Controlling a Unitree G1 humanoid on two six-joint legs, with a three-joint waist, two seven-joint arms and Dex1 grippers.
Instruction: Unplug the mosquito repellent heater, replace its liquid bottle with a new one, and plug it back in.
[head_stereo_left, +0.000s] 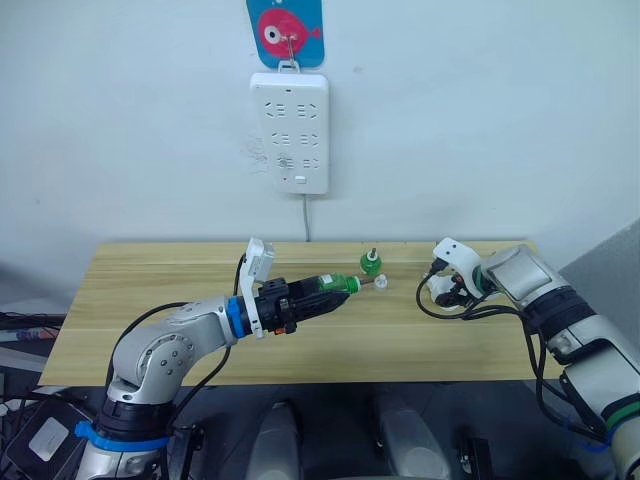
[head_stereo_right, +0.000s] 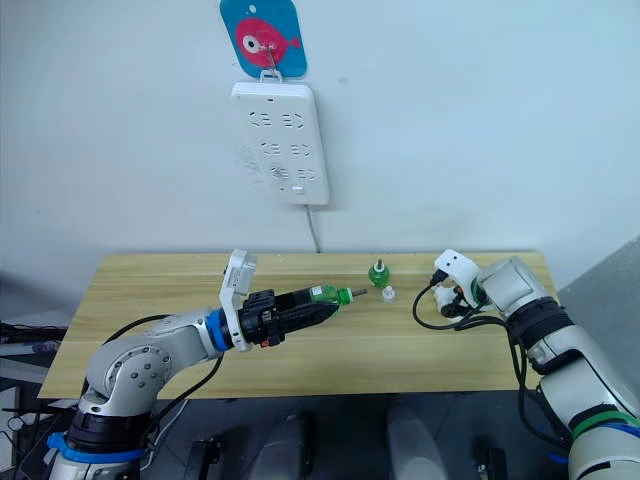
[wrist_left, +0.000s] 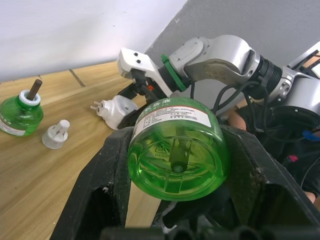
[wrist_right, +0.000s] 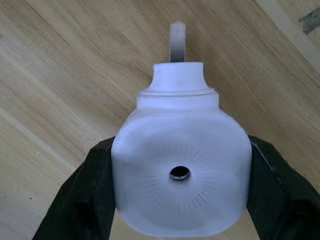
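The left gripper (head_stereo_left: 318, 296) is clamped on a translucent green plastic liquid bottle (wrist_left: 176, 148), held horizontally above the light wooden table (head_stereo_left: 150, 300), its wick end pointing toward the robot's right. The right gripper (wrist_right: 180, 200) is closing around the small white rounded plastic mosquito repellent heater (wrist_right: 181, 172), resting on the table near the right edge, its round vent facing the wrist camera. Between the two grippers, a second green bottle with a brown wick (head_stereo_left: 370, 263) stands upright on the table toward the far edge, with a small clear plastic cap (head_stereo_left: 382, 283) just beside it. A white multi-socket power strip (head_stereo_left: 290, 132) hangs on the wall behind the table, under a blue fish-printed hook plate (head_stereo_left: 286, 31). Bare table surface is seen along the near edge and the left half.
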